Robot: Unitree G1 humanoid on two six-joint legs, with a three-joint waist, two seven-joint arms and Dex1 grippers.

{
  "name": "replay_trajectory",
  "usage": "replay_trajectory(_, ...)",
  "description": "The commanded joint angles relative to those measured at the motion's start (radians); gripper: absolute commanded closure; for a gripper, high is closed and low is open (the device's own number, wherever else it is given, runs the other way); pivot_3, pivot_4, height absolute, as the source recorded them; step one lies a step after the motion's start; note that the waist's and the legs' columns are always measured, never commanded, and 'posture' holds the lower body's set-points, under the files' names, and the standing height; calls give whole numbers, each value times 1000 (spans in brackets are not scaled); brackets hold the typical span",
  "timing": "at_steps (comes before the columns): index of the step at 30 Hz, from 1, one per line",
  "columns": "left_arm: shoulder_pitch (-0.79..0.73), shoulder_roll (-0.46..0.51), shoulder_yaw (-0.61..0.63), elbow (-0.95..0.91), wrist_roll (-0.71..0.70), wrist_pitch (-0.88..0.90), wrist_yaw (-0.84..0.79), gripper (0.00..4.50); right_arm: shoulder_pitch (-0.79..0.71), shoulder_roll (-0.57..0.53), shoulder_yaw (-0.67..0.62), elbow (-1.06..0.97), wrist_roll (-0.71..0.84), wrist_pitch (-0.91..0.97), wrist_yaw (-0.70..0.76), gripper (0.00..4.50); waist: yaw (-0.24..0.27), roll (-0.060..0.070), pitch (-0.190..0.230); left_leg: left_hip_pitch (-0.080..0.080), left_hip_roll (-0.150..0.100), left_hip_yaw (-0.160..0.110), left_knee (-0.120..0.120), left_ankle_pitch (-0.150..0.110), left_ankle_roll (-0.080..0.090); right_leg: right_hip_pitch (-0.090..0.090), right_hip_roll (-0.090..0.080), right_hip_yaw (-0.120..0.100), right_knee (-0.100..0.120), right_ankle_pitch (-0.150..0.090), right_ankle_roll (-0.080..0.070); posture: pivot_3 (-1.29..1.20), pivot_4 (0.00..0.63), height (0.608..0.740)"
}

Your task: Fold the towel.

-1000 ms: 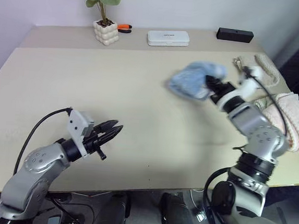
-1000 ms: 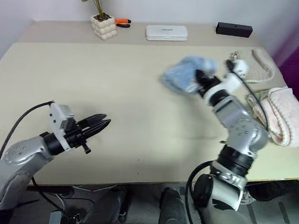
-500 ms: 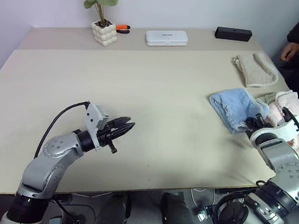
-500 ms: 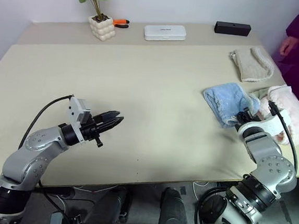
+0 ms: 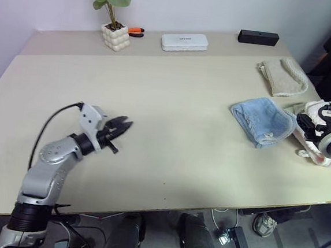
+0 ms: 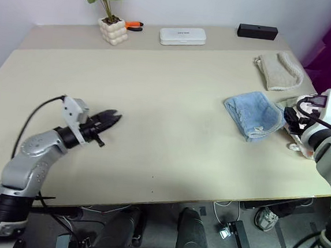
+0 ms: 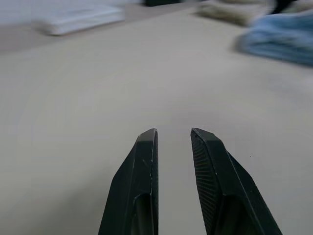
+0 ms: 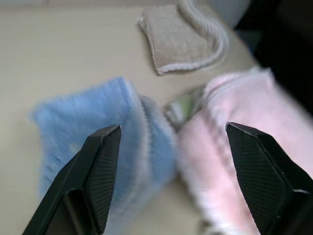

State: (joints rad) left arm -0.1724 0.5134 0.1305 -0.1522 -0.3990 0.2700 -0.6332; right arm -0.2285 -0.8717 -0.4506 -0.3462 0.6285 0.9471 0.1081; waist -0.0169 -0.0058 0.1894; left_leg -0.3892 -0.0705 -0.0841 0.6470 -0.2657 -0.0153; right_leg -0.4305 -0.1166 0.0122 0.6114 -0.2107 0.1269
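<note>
Beige table [image 5: 173, 107]: towel [image 5: 263, 120] bunched at its right side just ahead of the part-open right gripper [image 8: 172, 147], long axis along those fingers; left gripper [image 5: 118, 128], nearly shut and empty, sits well apart

Between the black fingers [image 8: 100, 166] of the right gripper [image 8: 178, 132] lie the light blue towel [image 8: 98, 137] with whitish edging and a pale pink fluffy towel [image 8: 244, 147], just beyond them a beige ribbed towel [image 8: 183, 36], all on the plain beige table [image 5: 156, 100].
</note>
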Motion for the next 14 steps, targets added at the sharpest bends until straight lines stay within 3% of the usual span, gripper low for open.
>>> replay_trajectory(1,5,44,93,41,14,-68,-5,3443,-45,-40,150,-48,-50,-195,244,1052,-2,-1,1,0,0,0,0,0,0,0,0,0,0,0,0,0,150,740)
replay_trajectory(8,92,89,162,-14,-24,-45,-23,3443,-105,-6,321,45,-101,-379,530,1052,13,-5,2,-2,0,-2,2,-1,1,0,-2,0,-1,0,1,0,150,740)
replay_trajectory(14,166,92,193,-91,-41,-15,-7,3443,-156,45,378,124,-125,-424,632,1052,21,-6,3,-2,0,-4,2,-1,1,1,-2,0,-5,0,0,0,150,740)
